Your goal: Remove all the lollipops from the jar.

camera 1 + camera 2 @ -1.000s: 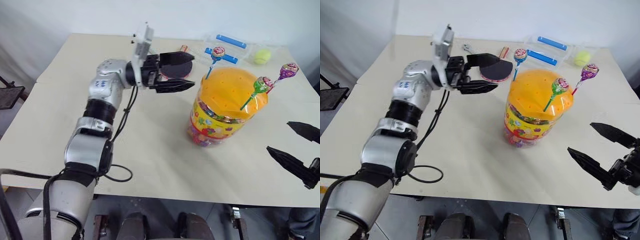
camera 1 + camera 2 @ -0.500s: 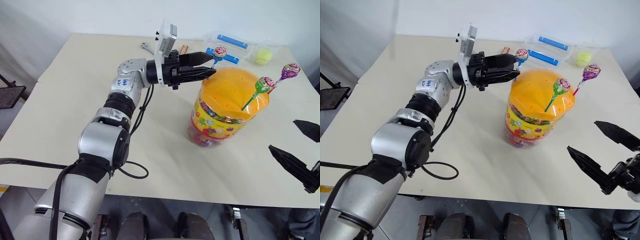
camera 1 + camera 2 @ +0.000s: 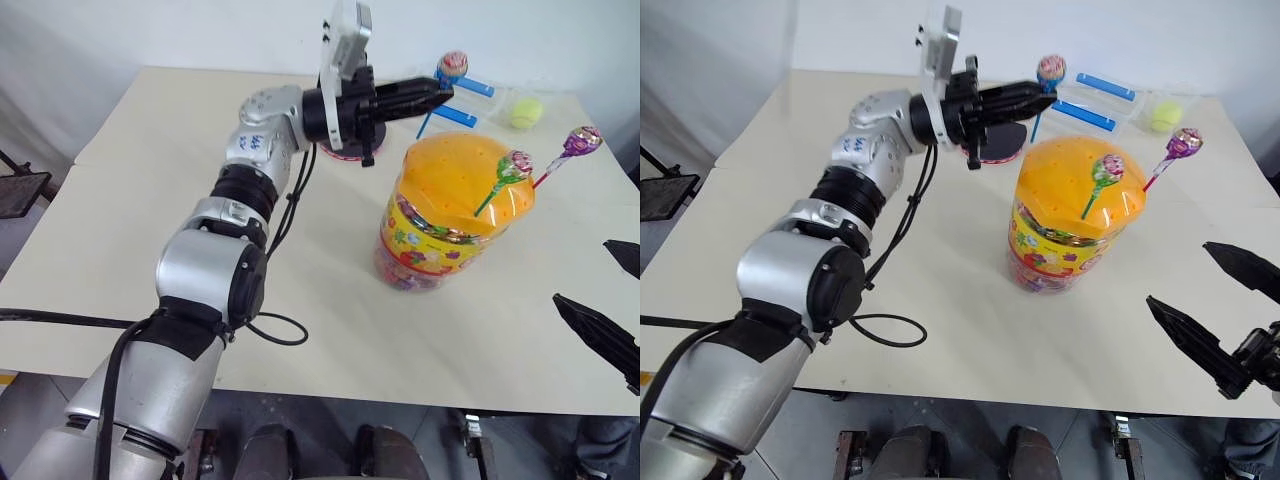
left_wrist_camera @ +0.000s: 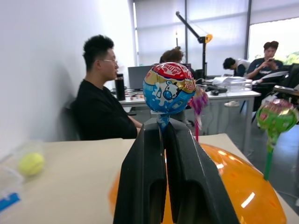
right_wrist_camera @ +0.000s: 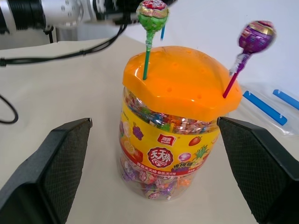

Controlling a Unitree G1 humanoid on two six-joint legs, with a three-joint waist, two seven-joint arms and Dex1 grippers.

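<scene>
On the pale desk [image 3: 940, 300], the lollipop jar [image 3: 1072, 215] stands near centre under its domed orange lid [image 3: 1080, 185]. A green lollipop [image 3: 1104, 172] and a purple lollipop [image 3: 1180, 145] stick up from the lid. At eleven o'clock from the jar, the left hand [image 3: 1045, 97] is clamped on the blue stick of a pink lollipop [image 3: 1051, 70], held clear above the lid. The right hand [image 3: 1225, 310] waits with fingers spread at four o'clock.

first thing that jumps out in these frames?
The jar, a clear tub with a domed orange lid, stands mid-table with a green lollipop and a purple lollipop stuck in the lid. Above its far edge the left gripper is shut on the blue stick of a third lollipop, lifted clear of the lid. The right gripper waits open at the table's near right.
</scene>
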